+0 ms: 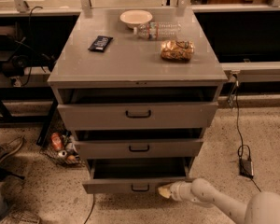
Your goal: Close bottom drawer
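Observation:
The bottom drawer point(116, 185) is the lowest grey drawer of the cabinet, with a small dark loop handle point(140, 188). It stands partly pulled out, its dark inside showing above the front panel. My gripper point(164, 191) comes in from the lower right on a white arm. Its yellowish tip rests against the drawer's front panel, just right of the handle.
The top drawer point(138, 114) and middle drawer point(139, 148) also stand slightly out. On the cabinet top lie a bowl point(136, 17), a water bottle point(158, 31), a snack bag point(177, 50) and a dark packet point(100, 43). A basket of items point(60, 148) sits at the left, a cable and adapter point(245, 166) at the right.

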`<state>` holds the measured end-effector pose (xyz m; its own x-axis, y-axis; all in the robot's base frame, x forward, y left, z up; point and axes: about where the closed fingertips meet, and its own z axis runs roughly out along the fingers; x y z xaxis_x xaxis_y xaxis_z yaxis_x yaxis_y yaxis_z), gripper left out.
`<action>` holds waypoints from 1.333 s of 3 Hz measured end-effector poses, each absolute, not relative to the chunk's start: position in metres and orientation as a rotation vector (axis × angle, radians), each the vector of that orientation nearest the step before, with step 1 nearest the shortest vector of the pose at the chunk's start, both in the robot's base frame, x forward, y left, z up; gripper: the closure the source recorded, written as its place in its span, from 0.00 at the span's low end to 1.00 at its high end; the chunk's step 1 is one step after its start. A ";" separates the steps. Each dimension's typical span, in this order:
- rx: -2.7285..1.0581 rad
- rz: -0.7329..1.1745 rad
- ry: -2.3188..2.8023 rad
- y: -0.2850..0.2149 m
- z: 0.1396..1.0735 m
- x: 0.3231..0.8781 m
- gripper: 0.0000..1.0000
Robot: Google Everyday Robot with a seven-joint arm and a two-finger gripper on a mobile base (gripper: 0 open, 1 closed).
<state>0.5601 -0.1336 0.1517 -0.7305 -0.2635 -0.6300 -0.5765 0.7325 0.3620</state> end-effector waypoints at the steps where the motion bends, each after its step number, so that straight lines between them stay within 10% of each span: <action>1: -0.660 0.756 2.318 -0.124 0.158 0.583 1.00; 4: -0.744 0.775 2.155 -0.098 0.177 0.650 1.00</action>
